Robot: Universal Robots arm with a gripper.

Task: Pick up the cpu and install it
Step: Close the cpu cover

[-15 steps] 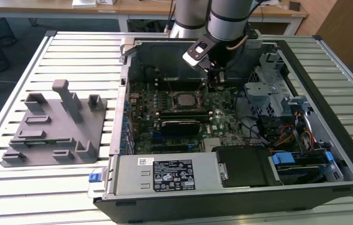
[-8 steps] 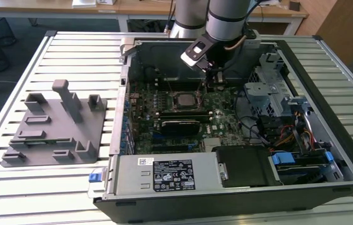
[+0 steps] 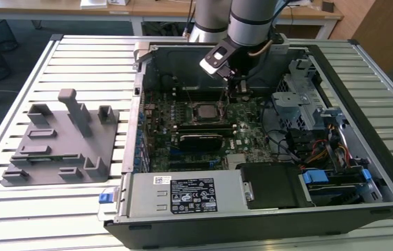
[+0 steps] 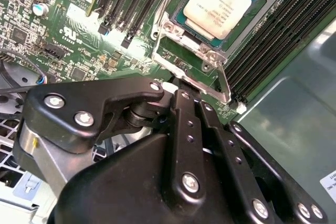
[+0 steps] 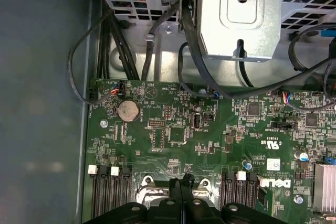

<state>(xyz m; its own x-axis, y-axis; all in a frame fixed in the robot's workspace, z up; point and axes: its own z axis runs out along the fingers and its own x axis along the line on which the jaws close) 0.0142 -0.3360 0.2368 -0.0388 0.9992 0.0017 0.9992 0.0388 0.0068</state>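
The claw [image 4: 181, 88] is clenched, its two black fingers [image 4: 185, 129] pressed side by side with nothing visible between them, and it hangs low inside the open computer case [image 3: 252, 225], just over the motherboard [image 5: 210, 129]. In the second wrist view its tips sit at the near corner of the socket frame [image 4: 160, 51], right beside the thin metal lever [image 4: 224, 85]. The cpu [image 4: 218, 3] lies just beyond the tips, seated flat in that frame with its pale silver top facing up. It is apart from the claw, not in its grip. In the exterior view it lies to the claw's left and a little nearer the camera. Being square, it has no long axis to line up with. Its edges run square with the line of the fingers, parallel to the dark memory slots [image 4: 273, 30] flanking it. I cannot tell whether the tips touch the frame or the lever, because a small pale part at the tips is half covered. It is also unclear whether the frame is latched down over the chip. In the first wrist view the claw's own body covers the socket's middle. Well apart, on the slatted tabletop [image 3: 43, 209], stands a grey tray [image 3: 64, 141] with upright posts.
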